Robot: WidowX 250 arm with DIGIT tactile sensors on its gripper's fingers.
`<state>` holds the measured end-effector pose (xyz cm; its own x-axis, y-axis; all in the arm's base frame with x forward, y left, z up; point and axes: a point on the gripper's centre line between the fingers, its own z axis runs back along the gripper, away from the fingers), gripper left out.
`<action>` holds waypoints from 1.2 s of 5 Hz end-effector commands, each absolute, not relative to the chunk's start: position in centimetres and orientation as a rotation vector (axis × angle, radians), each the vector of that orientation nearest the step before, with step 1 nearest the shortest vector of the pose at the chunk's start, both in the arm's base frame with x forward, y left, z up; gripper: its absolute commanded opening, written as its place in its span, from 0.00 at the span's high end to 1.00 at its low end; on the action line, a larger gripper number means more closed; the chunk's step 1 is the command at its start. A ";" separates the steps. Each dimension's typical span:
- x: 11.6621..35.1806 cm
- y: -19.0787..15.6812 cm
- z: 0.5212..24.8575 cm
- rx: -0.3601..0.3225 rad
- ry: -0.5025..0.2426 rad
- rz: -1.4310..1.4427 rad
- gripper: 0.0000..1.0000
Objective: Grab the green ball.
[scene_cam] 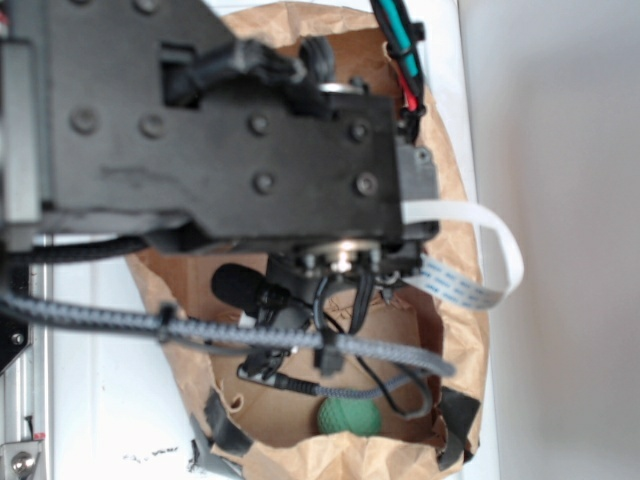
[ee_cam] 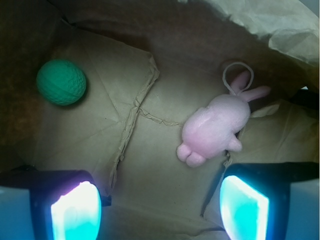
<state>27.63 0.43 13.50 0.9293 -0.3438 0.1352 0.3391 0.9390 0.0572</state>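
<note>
Paper bag point(ee_cam: 150, 165) floor | green ball point(ee_cam: 61, 82) | wrist-only: pink plush point(ee_cam: 215, 127) | tool point(ee_cam: 160, 205) released, empty

Black arm point(scene_cam: 220, 130) reaching downward, gripper point(ee_cam: 160, 205) pointing straight down, jaws spread wide apart, nothing held between them

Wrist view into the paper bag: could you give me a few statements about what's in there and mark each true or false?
1. The green ball lies on the floor of the paper bag. True.
2. The fingers grip the ball. False: the gripper is open and empty, with the ball lying apart from it.
3. The pink plush toy touches the ball. False: they lie well apart.
4. The plush toy has a loop at its head. True.
</note>
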 end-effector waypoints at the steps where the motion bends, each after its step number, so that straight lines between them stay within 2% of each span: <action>1: 27.8 -0.5 15.1 0.021 -0.235 -0.560 0.00; 2: 28.9 -0.8 13.9 -0.006 -0.195 -0.674 0.00; 3: 29.2 -1.4 12.9 0.014 -0.221 -0.794 0.00; 4: 30.2 -1.7 11.9 0.010 -0.200 -0.857 0.00; 5: 31.2 -1.6 10.8 0.012 -0.158 -0.869 0.00; 6: 30.8 -1.6 10.0 0.027 -0.130 -0.843 0.00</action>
